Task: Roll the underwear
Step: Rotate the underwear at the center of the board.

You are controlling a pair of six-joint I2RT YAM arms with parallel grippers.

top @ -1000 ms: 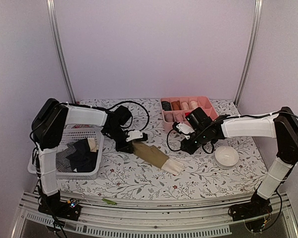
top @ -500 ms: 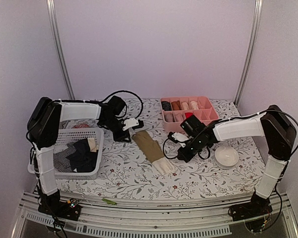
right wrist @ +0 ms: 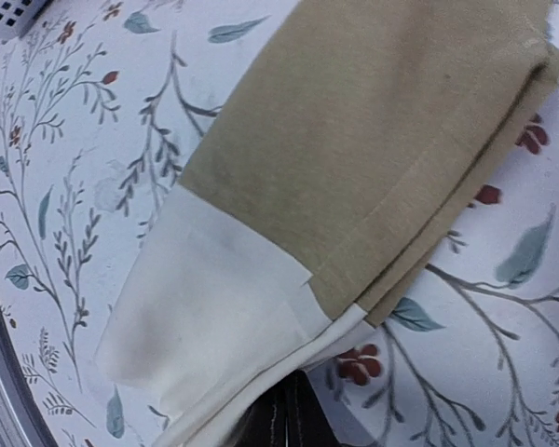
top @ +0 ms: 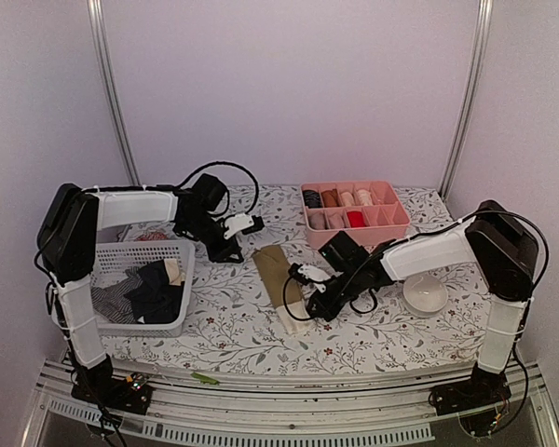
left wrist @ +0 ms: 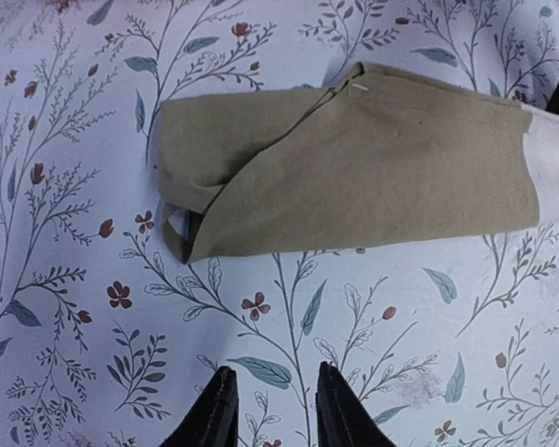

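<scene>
The olive-tan underwear (top: 278, 277) lies flat on the counter (top: 233, 326) as a long folded strip, with a cream waistband (right wrist: 214, 298) at its near end. The left pincer (left wrist: 275, 414) hangs to the left of the strip's far end, jaws slightly parted and empty, the cloth ahead of its fingertips and clear of them. The right arm reaches low across the counter, and the right pincer (right wrist: 289, 419) is closed on the waistband's edge. The frame edge cuts off most of its fingers.
</scene>
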